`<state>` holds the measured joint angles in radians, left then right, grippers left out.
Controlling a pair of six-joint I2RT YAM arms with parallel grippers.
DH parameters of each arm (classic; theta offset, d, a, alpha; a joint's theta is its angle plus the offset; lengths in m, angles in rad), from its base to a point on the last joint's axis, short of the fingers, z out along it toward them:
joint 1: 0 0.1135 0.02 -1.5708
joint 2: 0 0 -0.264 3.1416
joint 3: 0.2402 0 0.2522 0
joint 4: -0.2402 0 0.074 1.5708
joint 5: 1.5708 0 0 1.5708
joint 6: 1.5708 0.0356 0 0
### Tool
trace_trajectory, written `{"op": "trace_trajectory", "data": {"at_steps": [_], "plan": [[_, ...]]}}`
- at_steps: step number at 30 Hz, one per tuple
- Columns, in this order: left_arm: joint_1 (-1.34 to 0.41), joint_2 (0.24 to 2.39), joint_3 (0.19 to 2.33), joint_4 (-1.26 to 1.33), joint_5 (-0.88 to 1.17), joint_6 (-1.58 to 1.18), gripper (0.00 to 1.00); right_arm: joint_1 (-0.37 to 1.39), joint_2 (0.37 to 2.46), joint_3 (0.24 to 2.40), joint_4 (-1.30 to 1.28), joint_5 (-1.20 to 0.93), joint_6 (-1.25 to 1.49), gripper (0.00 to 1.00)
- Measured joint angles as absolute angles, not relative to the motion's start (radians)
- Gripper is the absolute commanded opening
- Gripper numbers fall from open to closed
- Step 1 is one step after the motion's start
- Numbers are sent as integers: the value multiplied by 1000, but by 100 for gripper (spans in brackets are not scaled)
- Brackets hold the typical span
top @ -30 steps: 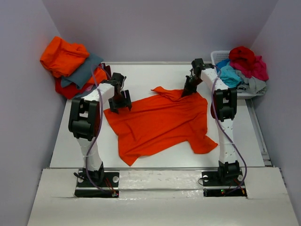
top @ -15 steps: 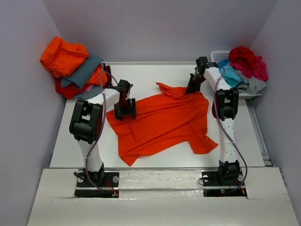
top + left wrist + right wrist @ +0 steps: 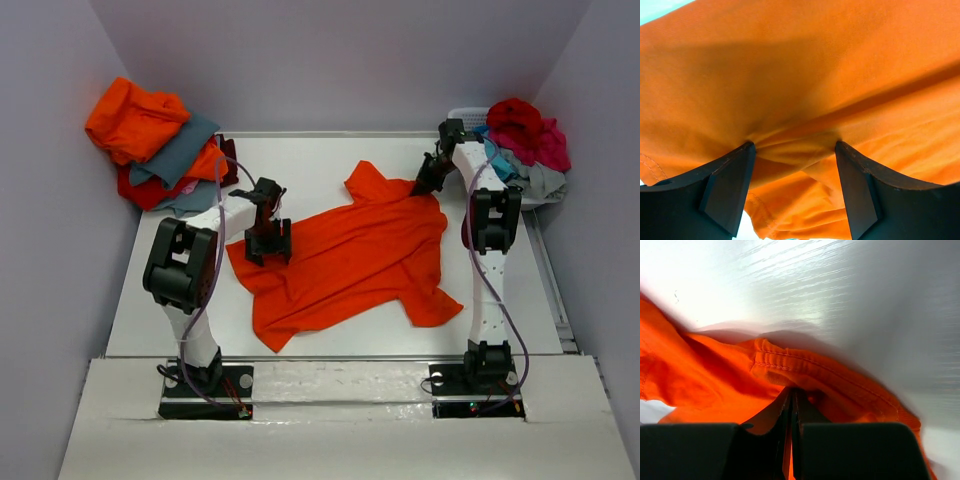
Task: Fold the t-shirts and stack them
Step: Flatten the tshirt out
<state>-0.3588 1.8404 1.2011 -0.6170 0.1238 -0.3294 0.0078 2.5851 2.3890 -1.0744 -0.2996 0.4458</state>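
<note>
An orange-red t-shirt [image 3: 345, 262] lies spread across the middle of the table, one sleeve [image 3: 372, 184] pointing to the far side. My left gripper [image 3: 268, 240] stands open on its left edge. In the left wrist view the two dark fingers [image 3: 727, 185] press down on the orange cloth [image 3: 805, 75], a fold bulging between them. My right gripper [image 3: 430, 186] is shut on the shirt's far right edge. The right wrist view shows a stitched hem [image 3: 790, 365] pinched at the closed gripper [image 3: 791, 392].
A pile of orange, grey and red t-shirts [image 3: 150, 140] lies at the far left corner. A white slatted basket [image 3: 462, 118] at the far right holds red, turquoise and crimson shirts [image 3: 520, 140]. The enclosure's walls stand close on both sides.
The right gripper has moved right and farther back, dragging the shirt's far edge with it. The left gripper has shifted toward the near side onto the shirt's left edge, still open.
</note>
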Motion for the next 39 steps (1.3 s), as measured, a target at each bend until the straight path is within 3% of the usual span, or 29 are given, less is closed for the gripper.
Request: {"op": "trace_trajectory", "data": {"at_steps": [8, 11, 12, 14, 16, 21, 26, 29, 32, 34, 36, 39], "plan": [[-359, 1818, 1171, -603, 124, -324, 78, -2, 2571, 2358, -1066, -302, 448, 8], [-359, 1818, 1171, -603, 125, -324, 78, -3, 2564, 2345, -1062, -314, 448, 21], [-359, 1818, 1171, -603, 125, -323, 78, -4, 2561, 2340, -1060, -325, 447, 32], [-359, 1818, 1172, -603, 125, -323, 78, -5, 2549, 2325, -1047, -351, 443, 43], [-359, 1818, 1172, -603, 125, -323, 78, -5, 2532, 2313, -1040, -376, 430, 64], [-359, 1818, 1172, -604, 126, -323, 78, -7, 2481, 2289, -990, -423, 412, 72], [-359, 1818, 1171, -609, 127, -323, 78, -7, 2445, 2268, -901, -478, 423, 70], [-359, 1818, 1171, -615, 127, -323, 78, -6, 2456, 2270, -872, -512, 439, 62], [-359, 1818, 1171, -623, 127, -323, 78, 1, 2479, 2277, -849, -536, 454, 36], [-359, 1818, 1171, -627, 127, -323, 78, 4, 2496, 2277, -833, -551, 466, 26], [-359, 1816, 1168, -627, 127, -323, 78, 10, 2517, 2277, -822, -562, 478, 18], [-359, 1808, 1156, -628, 127, -323, 77, 19, 2552, 2277, -816, -574, 488, 17]]}}
